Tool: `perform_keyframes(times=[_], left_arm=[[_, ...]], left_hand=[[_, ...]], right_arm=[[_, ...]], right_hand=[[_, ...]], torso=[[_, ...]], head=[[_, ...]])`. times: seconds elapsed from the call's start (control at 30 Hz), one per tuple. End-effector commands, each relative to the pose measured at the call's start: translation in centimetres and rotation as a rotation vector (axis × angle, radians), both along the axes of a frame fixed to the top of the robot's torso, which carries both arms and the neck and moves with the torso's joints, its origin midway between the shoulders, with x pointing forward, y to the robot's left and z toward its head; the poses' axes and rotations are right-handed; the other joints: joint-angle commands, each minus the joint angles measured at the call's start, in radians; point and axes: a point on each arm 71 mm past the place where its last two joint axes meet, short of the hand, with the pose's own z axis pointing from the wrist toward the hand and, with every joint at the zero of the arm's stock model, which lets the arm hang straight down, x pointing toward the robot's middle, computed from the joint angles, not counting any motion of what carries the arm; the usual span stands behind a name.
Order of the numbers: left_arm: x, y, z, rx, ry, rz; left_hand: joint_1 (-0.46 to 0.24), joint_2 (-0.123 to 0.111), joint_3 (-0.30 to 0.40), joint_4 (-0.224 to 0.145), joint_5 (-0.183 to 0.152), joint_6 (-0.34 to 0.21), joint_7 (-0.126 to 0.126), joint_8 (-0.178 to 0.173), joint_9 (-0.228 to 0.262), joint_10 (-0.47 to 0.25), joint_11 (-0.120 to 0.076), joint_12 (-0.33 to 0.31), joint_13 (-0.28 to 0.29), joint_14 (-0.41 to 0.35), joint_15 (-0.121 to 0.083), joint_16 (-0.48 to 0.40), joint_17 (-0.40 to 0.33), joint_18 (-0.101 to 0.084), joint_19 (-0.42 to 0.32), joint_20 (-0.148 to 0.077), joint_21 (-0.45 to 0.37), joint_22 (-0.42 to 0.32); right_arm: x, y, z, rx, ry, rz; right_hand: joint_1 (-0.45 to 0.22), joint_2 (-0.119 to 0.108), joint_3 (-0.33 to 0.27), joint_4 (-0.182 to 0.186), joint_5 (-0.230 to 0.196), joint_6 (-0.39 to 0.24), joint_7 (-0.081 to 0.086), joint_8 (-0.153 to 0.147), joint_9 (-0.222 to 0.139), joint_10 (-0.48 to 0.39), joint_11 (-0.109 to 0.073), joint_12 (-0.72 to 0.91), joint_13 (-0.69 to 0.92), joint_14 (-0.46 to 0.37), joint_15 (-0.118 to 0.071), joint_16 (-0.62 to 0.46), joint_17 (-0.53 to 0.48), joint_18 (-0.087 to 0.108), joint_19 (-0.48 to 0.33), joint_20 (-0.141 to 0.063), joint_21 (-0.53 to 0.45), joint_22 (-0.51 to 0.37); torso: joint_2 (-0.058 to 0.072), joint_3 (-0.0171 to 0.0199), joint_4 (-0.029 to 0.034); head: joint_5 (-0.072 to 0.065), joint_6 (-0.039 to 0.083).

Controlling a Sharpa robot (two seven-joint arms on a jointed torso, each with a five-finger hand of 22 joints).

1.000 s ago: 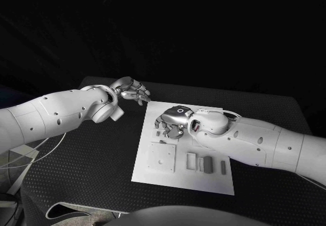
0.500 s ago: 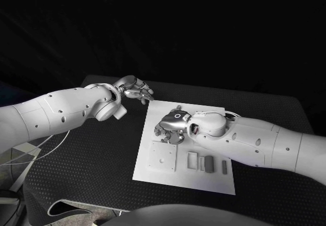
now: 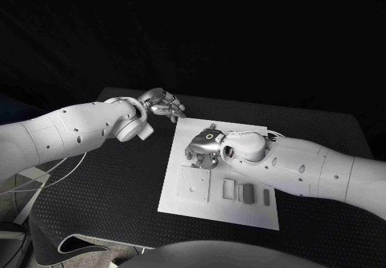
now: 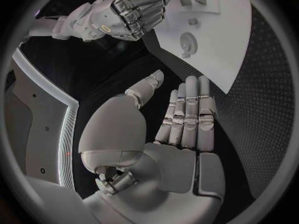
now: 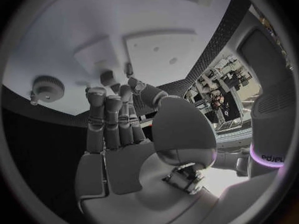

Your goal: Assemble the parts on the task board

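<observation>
Two hands, one white task board (image 3: 178, 205), one black table (image 3: 96, 184); entries run left to right as seen from the head view.

Left hand (image 3: 162, 104): raised beyond the board's far left corner, over bare table, touching nothing. The left wrist view shows the hand (image 4: 181, 119) with fingers straight and close together, thumb apart, nothing held; this is plainer there than from above. That same view takes in the right hand (image 4: 134, 10) with its fingers curled over the board (image 4: 230, 45), and a round part (image 4: 187, 43) lying free on the white surface.

Task board: a white rectangle in the middle of the table, long axis running from the near edge away from the robot, slightly skewed. On its left half a square plate (image 3: 192, 185) lies flat. Right of that, a row of small oblong parts (image 3: 246, 193) lies side by side, each with its long axis parallel to the board's long edge.

Right hand (image 3: 203, 148): low over the middle of the board, just beyond the square plate, fingers bent downward. The right wrist view shows its fingertips (image 5: 107, 78) near a small raised block (image 5: 96, 55), with a round knurled part (image 5: 47, 87) off to one side near the board's edge; whether the fingers pinch anything I cannot tell.

Surface: the table is a black textured mat. Behind it the room is dark.
</observation>
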Motion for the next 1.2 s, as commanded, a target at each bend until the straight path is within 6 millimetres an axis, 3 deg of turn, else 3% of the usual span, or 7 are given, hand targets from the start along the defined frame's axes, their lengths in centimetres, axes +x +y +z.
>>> perform_keyframes(times=[0.03,0.2,1.2], left_arm=[[-0.02,-0.29,0.15,-0.004,0.001,-0.020],[0.01,-0.36,0.27,-0.004,-0.002,-0.021],[0.13,-0.97,0.69,-0.006,-0.006,-0.034]], left_hand=[[0.000,0.007,-0.006,-0.001,-0.002,0.002,-0.003,0.003,0.000,0.003,0.000,0.001,0.002,0.006,0.001,-0.004,0.002,0.003,0.007,-0.002,0.003,-0.001],[0.000,0.007,-0.006,-0.001,-0.002,0.002,-0.003,0.003,-0.001,0.003,0.000,0.001,0.002,0.006,0.001,-0.004,0.002,0.003,0.007,-0.002,0.003,-0.001],[0.000,0.009,-0.007,0.000,-0.002,0.001,-0.002,0.003,-0.001,0.003,0.001,0.000,0.002,0.006,0.001,-0.007,0.006,0.003,0.007,-0.002,0.003,-0.002]], right_arm=[[0.13,-0.20,-0.61,-0.070,-0.013,-0.013],[0.12,-0.34,-0.98,-0.079,0.003,-0.010],[-0.13,0.26,-1.48,-0.047,0.015,0.005]], right_hand=[[0.013,0.002,-0.001,-0.002,0.005,0.004,0.005,0.005,0.002,-0.010,0.001,0.004,0.002,-0.003,-0.005,0.005,0.001,0.077,-0.008,0.000,0.006,0.022],[0.016,0.007,0.002,-0.002,0.008,0.002,0.005,0.004,0.001,-0.019,0.003,0.012,0.006,-0.009,-0.003,0.007,0.002,0.077,-0.015,0.001,0.008,0.022],[0.017,0.014,0.004,-0.002,0.007,0.008,0.010,0.008,0.002,-0.032,0.005,0.031,0.011,-0.014,-0.002,0.014,0.005,0.077,-0.020,0.003,0.016,0.022]], torso=[[0.000,-0.0016,0.0045],[0.001,-0.0041,0.0063],[0.000,-0.0015,0.0027]], head=[[0.002,-0.005],[0.003,-0.005],[0.017,-0.017]])
